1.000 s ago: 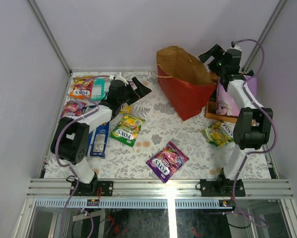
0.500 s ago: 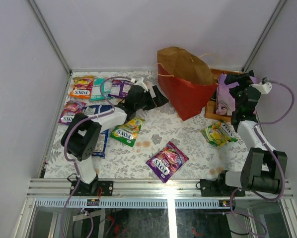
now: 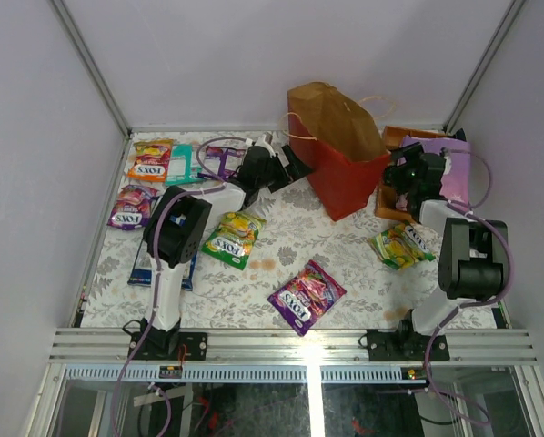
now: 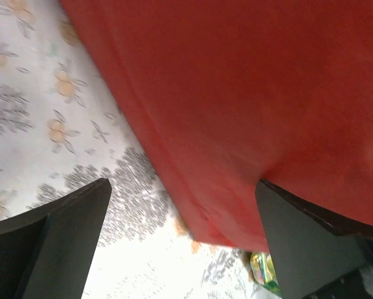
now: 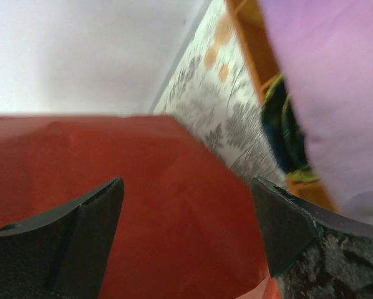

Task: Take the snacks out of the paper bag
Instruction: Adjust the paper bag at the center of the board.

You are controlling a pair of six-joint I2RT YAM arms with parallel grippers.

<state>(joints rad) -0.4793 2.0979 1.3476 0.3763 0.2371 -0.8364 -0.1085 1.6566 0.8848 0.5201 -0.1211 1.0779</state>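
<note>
I see left claw (image 4: 181, 184) spread wide at red side of paper bag (image 3: 343, 173) | right claw (image 5: 187, 180) spread wide at opposite side | snacks (image 3: 306, 297) scattered on worktop (image 3: 290, 228)

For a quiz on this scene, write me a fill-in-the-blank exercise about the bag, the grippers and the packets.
The paper bag has a lower outside coloured ____.
The left gripper and the right gripper both have jaws standing ____.
The FOX'S packet lying lowest in the top view is coloured ____.
Missing words: red; open; purple.
</note>
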